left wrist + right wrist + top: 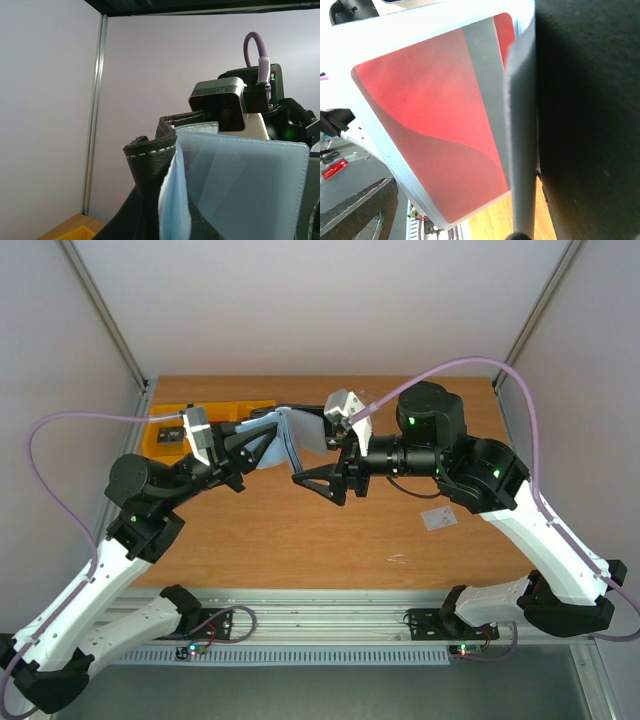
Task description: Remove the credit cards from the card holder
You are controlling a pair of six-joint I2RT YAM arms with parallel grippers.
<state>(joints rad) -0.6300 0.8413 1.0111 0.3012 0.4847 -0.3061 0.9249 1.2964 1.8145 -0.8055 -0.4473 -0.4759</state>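
The card holder (297, 430) hangs open above the back of the table, black outside and grey-blue inside. My left gripper (245, 450) is shut on its black leather edge (150, 160), seen close up in the left wrist view. My right gripper (305, 462) stands open, its fingers on either side of a grey-blue leaf (520, 125) of the holder. A bright red credit card (435, 115) sits inside a clear pocket on that leaf. A whitish credit card (438, 518) lies flat on the table to the right, apart from both grippers.
Yellow bins (165, 435) stand at the back left of the wooden table (300, 550), just behind my left arm. White walls close the back and both sides. The right arm's camera housing (220, 105) is right behind the holder.
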